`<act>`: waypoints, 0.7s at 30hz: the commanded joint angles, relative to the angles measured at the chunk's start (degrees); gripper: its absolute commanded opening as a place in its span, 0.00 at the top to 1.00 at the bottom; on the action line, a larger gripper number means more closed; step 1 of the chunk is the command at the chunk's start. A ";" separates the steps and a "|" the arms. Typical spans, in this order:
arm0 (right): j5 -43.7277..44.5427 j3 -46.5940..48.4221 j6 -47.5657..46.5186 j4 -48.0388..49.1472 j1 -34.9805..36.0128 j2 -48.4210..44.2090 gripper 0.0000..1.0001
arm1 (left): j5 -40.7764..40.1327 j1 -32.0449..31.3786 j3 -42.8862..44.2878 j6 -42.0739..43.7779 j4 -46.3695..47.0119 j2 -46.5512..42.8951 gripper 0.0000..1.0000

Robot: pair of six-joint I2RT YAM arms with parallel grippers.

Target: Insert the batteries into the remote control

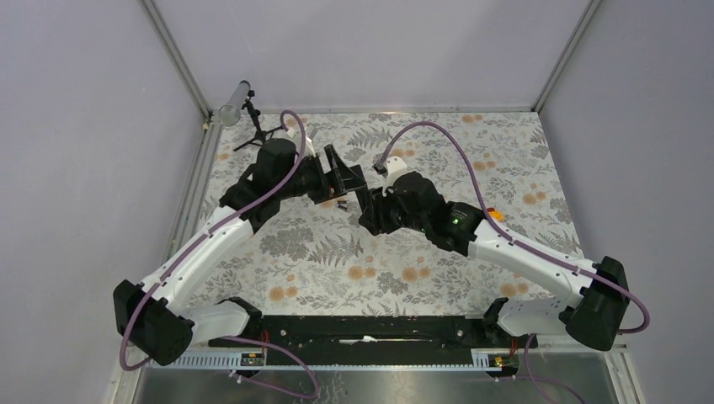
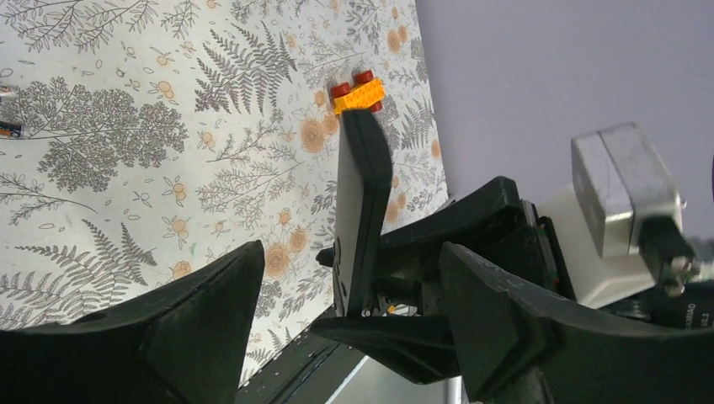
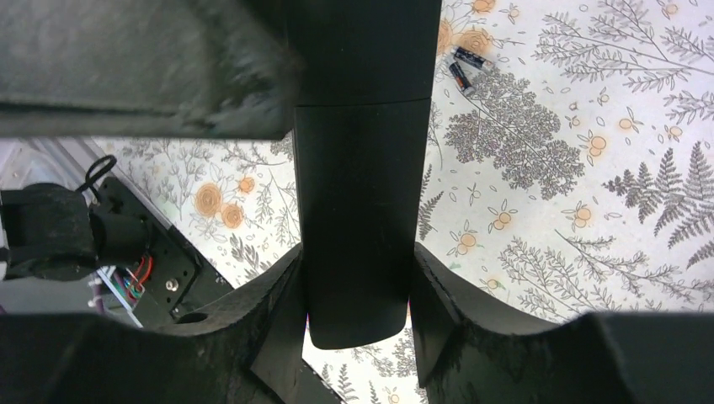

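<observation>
remote control (image 3: pixel 358 210) is showing smooth, satin black plastic; right gripper (image 3: pixel 358 257) fingers (image 3: pixel 480 337) are looking rough, grainy matt black; table cover (image 3: pixel 547 210) is looking matt, printed; batteries (image 3: pixel 463 71) are glinting glossy.

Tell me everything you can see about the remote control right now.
The remote control is a slim, matte black bar, seemingly plastic, with one seam across its face and a slight curve edge-on. It is held above the table, clamped near its rounded end by the right gripper. The left gripper stands open around it, apparently without touching.
</observation>
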 commanded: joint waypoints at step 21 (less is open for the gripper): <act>-4.93 9.65 21.99 1.22 0.34 6.43 0.48 | 3.30 -2.24 -9.48 -3.34 15.86 -2.21 0.94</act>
